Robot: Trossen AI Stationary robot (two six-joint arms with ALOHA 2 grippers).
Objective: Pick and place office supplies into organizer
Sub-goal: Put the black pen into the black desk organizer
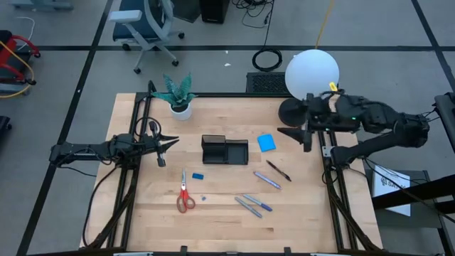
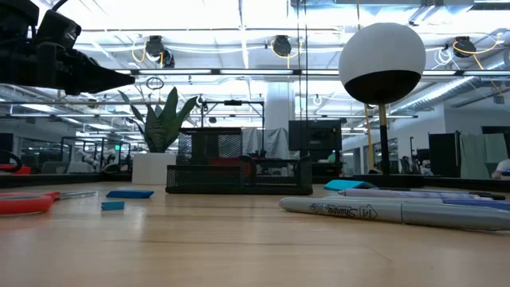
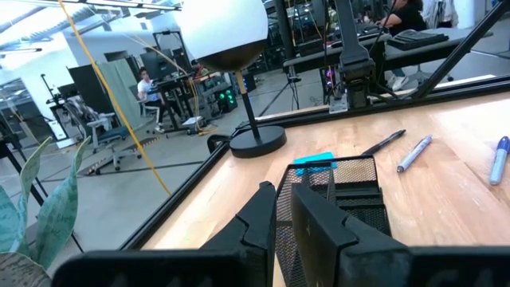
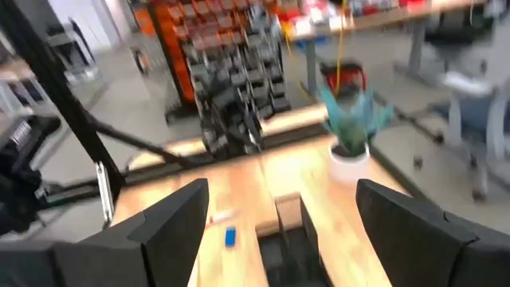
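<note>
My left gripper hangs above the table's left side, level with the organizer and well apart from it; its fingers stand nearly together with only a slim gap, and nothing is between them. My right gripper hovers over the table's right side, just in front of the round black lamp base, jaws spread wide and empty; its wrist view shows both fingers far apart with the organizer ahead between them. The organizer sits near the table's centre, a black mesh tray of two compartments, the left one walled higher; I see no supplies in it from above. The bright blue note pad lies just right of the organizer, not touching it. The red-handled scissors lie toward the front edge, left of centre, blades pointing toward the organizer. A small blue block rests between scissors and organizer, with a tinier blue piece beside the scissor handles. A black pen lies right of the organizer; a grey-blue pen lies just in front of it; two more pens lie closer to the front edge. A potted plant stands at the back left.
</note>
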